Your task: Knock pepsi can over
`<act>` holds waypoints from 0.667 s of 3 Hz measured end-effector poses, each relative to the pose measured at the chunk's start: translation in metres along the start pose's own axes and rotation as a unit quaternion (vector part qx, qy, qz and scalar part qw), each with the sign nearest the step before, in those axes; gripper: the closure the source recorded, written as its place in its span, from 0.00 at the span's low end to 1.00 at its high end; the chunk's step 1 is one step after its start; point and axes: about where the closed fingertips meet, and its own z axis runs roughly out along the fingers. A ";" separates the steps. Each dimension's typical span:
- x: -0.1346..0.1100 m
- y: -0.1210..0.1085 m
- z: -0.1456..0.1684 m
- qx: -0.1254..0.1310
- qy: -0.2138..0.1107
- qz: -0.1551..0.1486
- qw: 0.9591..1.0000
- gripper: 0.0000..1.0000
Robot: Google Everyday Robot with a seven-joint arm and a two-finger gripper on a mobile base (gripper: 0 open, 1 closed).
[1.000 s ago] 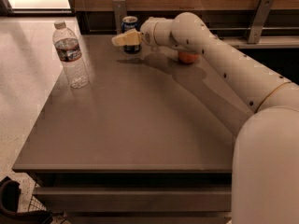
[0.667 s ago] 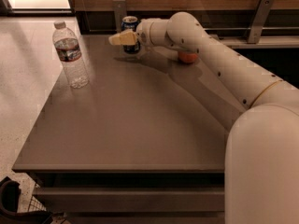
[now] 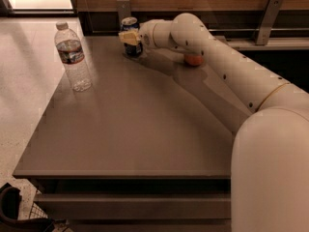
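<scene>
The pepsi can [image 3: 130,25] is a small dark-blue can with a silver top rim, standing upright at the far edge of the grey table [image 3: 130,129]. My gripper [image 3: 129,37] reaches in from the right on the long white arm, and its pale yellowish fingers lie across the front of the can, hiding its middle.
A tall clear plastic water bottle [image 3: 72,57] stands at the table's left edge. A red-orange apple [image 3: 194,60] lies behind my arm at the back. A wooden wall with metal brackets [image 3: 264,14] runs behind the table. A dark object [image 3: 9,209] sits on the floor at bottom left.
My gripper has shifted slightly left and further back against the can. The can still stands upright. Bottle and apple have not moved.
</scene>
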 end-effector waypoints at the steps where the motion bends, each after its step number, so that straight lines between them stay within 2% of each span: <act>1: 0.001 0.002 0.002 -0.002 0.000 0.000 1.000 0.93; 2: -0.003 0.004 0.000 -0.004 0.011 -0.004 1.000 1.00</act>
